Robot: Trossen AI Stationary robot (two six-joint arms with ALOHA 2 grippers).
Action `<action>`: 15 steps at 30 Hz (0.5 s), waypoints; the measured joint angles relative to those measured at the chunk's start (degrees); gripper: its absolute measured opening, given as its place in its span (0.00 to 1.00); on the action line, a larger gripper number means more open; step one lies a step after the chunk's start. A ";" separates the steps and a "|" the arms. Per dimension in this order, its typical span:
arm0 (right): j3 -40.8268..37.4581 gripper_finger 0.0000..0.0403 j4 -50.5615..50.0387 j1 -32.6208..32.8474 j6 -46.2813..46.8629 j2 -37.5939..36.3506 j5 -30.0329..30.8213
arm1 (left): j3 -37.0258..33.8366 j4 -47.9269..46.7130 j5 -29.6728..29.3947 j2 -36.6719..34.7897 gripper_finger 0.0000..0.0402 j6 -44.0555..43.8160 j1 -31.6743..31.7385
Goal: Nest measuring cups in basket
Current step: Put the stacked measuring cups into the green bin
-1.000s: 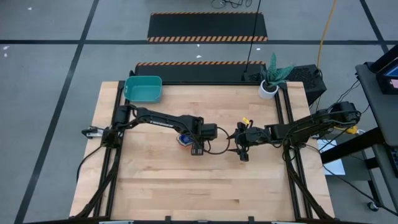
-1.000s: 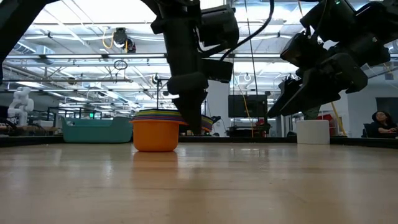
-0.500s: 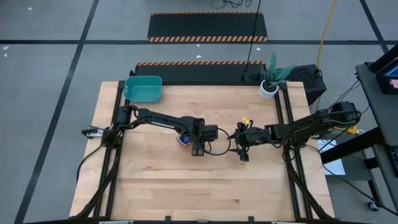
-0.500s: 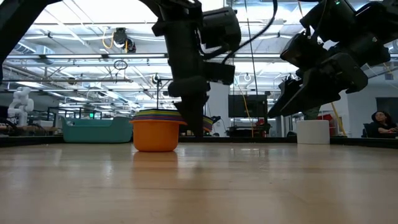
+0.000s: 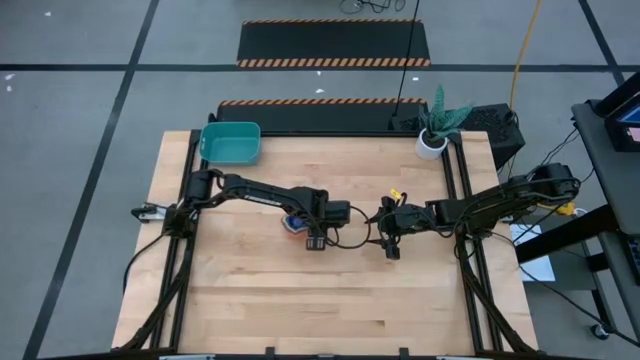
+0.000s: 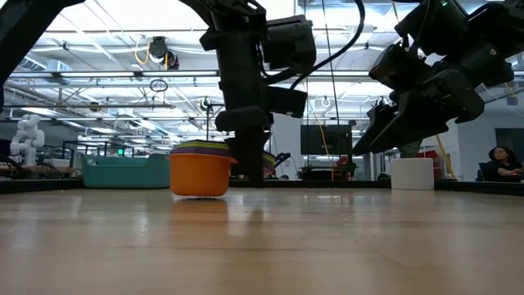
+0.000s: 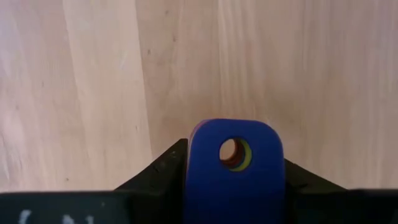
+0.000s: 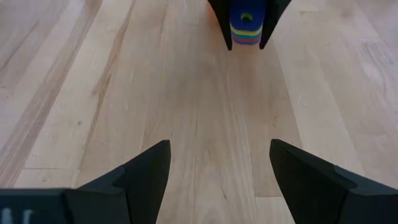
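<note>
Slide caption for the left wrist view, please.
Left gripper clamps the stacked handles of the nested measuring cups above the wooden table.

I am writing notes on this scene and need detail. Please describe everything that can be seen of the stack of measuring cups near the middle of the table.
The stack of measuring cups is nested, with an orange cup outermost at the bottom and thin coloured rims above it. It looks like plastic. The flat handles lie stacked, the blue one on top, with aligned holes showing red and yellow. The left gripper closes on these handles from both sides. In the low view the stack appears slightly tilted, just off the wooden table. The teal basket is far off.
</note>
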 joint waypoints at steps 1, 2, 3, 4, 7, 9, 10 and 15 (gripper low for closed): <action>0.00 0.66 0.00 0.00 0.00 0.00 0.00 | 0.01 -0.24 0.00 -0.07 0.35 0.24 -0.03; 0.00 0.66 -0.01 0.00 0.00 0.00 0.00 | 0.13 -0.81 0.02 -0.09 0.35 0.45 -0.05; 0.00 0.66 -0.01 0.00 0.00 0.00 -0.02 | 0.22 -1.71 0.02 -0.09 0.35 0.50 -0.05; 0.00 0.66 0.01 0.00 0.00 0.00 0.00 | 0.26 -2.62 0.02 -0.09 0.35 0.50 -0.03; 0.00 0.66 0.00 0.00 0.00 0.00 0.00 | 0.33 -3.79 -0.03 -0.09 0.35 1.01 -0.05; 0.00 0.66 0.01 0.00 0.00 0.00 0.00 | 0.33 -4.94 -0.50 -0.19 0.35 1.83 -0.05; 0.00 0.66 0.00 0.00 0.00 0.00 0.00 | 0.33 -5.97 -0.94 -0.60 0.35 2.36 -0.05; 0.00 0.66 0.01 0.00 0.00 0.00 0.00 | 0.39 -9.08 -4.43 -3.65 0.35 4.94 0.06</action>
